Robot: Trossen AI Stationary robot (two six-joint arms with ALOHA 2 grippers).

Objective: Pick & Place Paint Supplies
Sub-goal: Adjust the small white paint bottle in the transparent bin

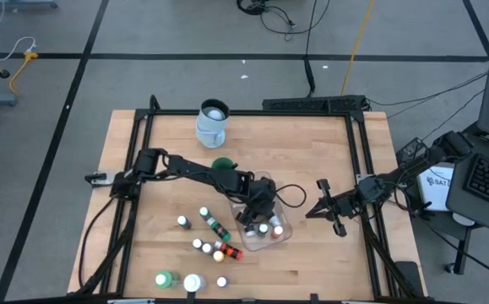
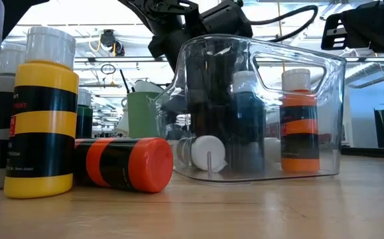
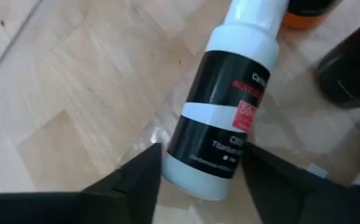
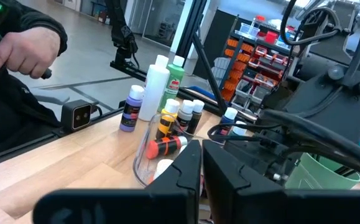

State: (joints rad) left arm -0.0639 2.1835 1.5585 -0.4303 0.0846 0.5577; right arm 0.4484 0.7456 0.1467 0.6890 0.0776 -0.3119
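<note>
One white bottle (image 3: pixel 220 118) lies between the left end effector's (image 3: pixel 198 171) parted fingers.

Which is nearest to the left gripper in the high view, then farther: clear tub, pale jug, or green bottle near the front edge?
1. Clear tub: the left gripper is inside it, right of centre.
2. Pale jug: toward the table's back edge.
3. Green bottle: front-left edge, only slightly farther.

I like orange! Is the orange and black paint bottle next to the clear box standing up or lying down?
Lying down. The orange and black paint bottle rests on its side on the wooden table, beside the clear plastic tub.
</note>
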